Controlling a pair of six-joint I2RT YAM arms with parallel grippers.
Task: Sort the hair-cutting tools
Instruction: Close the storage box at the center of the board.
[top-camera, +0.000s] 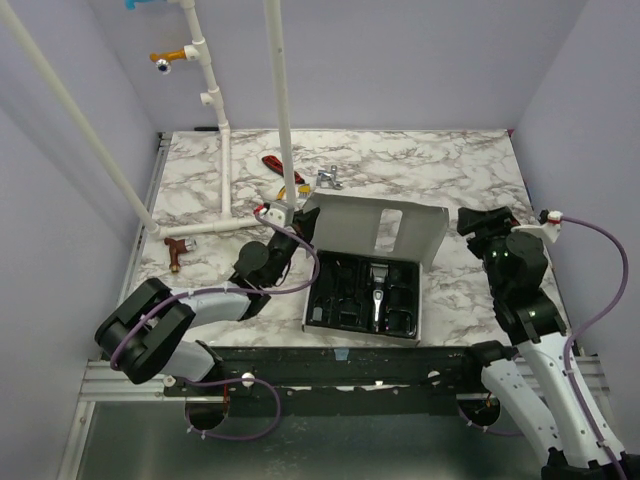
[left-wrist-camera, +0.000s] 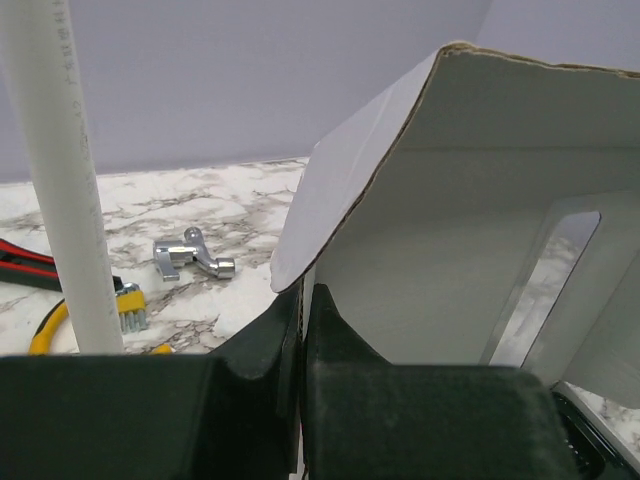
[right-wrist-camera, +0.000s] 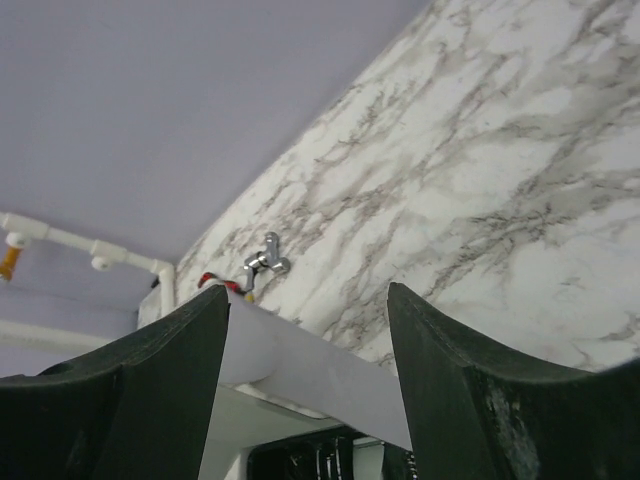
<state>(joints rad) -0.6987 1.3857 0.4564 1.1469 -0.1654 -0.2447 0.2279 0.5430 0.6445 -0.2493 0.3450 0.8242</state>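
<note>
Top external: box tray (top-camera: 312, 322) near the bench (top-camera: 450, 170) front edge holds the slim clipper (top-camera: 378, 290), black attachments (top-camera: 340, 285) beside it. White lid (top-camera: 350, 225) stands raised behind. Left hand (left-wrist-camera: 303, 300) closed at lid's left corner; pinch on card not discernible. Right hand (right-wrist-camera: 308, 292) open beside lid's right edge.

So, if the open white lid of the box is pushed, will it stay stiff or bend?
The lid looks like thin cardboard with a raw brown edge, so it probably flexes rather than stays stiff. It stands open on one fold, so a push likely swings it. Being thin sheet, it is probably light.
</note>
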